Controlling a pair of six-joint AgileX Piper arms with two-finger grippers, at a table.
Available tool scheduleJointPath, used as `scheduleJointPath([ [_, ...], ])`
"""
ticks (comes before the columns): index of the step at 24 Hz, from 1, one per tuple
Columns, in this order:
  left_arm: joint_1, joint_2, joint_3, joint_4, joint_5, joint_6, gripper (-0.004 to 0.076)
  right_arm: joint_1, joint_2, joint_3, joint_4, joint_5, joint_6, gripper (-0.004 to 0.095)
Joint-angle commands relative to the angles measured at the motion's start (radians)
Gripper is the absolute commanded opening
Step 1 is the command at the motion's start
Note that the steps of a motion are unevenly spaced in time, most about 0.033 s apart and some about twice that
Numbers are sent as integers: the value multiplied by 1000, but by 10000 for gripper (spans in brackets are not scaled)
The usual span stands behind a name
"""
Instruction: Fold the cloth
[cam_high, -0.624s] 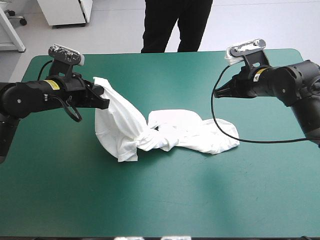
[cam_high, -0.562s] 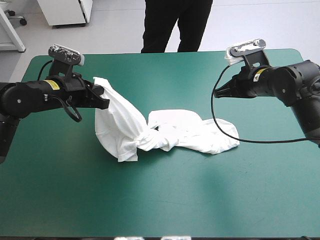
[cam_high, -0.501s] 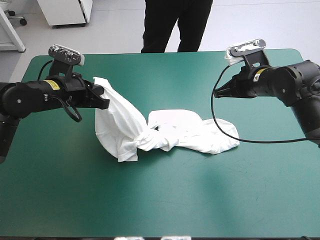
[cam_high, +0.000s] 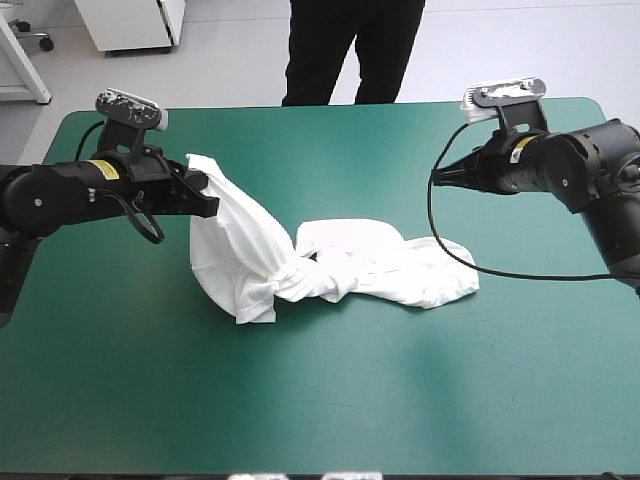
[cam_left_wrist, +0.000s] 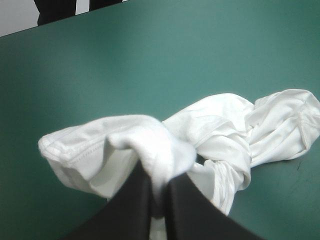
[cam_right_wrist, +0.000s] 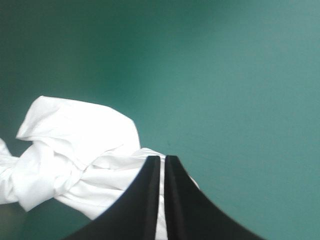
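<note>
**High view:** your white short-sleeved T-shirt (cam_high: 340, 265) lies mid-tabletop on the teal-green cover (cam_high: 330, 400). Its long axis runs left to right, and it's twisted into a tight knot near the middle. The left end is pulled up off the tabletop as a draped sheet. The right end lies flat and crumpled.
- Your left arm comes in high and roughly level from the left edge. The left gripper (cam_high: 207, 193) points right and is clamped on the raised left corner of the T-shirt.
- Your right arm comes in from the right, nearer the far edge, also about level. The right gripper (cam_high: 434, 180) points left with its black fingers together, gripping nothing. It hangs apart from the T-shirt, beyond its right end.

**Left wrist view:** the left gripper (cam_left_wrist: 160, 182) is all but closed, with a wad of white fabric pinched between the fingers and bulging over the tips. A stitched hem folds off to one side of it. The rest of the T-shirt (cam_left_wrist: 235, 135) trails ahead of the gripper down to the tabletop, bunched up.

**Right wrist view:** the right gripper (cam_right_wrist: 162, 160) has its fingers meeting in a pointed arch with only a hairline slit, and nothing in its grip. The T-shirt (cam_right_wrist: 75, 145) lies below it and off to one side, with the knotted part farther out. Straight ahead of the tips you only have bare cover.
</note>
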Motion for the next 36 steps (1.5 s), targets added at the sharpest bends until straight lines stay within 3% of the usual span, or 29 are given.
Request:
scheduleJointPath([
  [1,-3,-24,-32,-26,-55,-8,-9,1,-27,-32,-98,14,54,214],
  [2,-3,-24,-32,-26,-48,-8,-9,1,-26,-32,-109,51,54,296],
  [3,-3,-24,-32,-26,-36,-8,-9,1,-21,-32,-112,117,54,477],
  [5,-3,-24,-32,-26,-36,-8,-9,1,-17,-32,-98,146,54,615],
  [9,-3,-24,-32,-23,-24,-8,-9,-38,-16,55,-51,95,54,566],
  [13,-3,-24,-32,-23,-9,-8,-9,-131,-16,300,113,-61,4,565],
  [17,-3,-24,-32,-22,-10,-8,-9,-131,19,472,128,-210,4,565],
  [25,-3,-24,-32,-22,-10,-8,-9,-131,125,513,130,-281,6,563],
  [36,-3,-24,-32,-25,-10,-8,-9,-131,261,518,165,-292,-1,563],
])
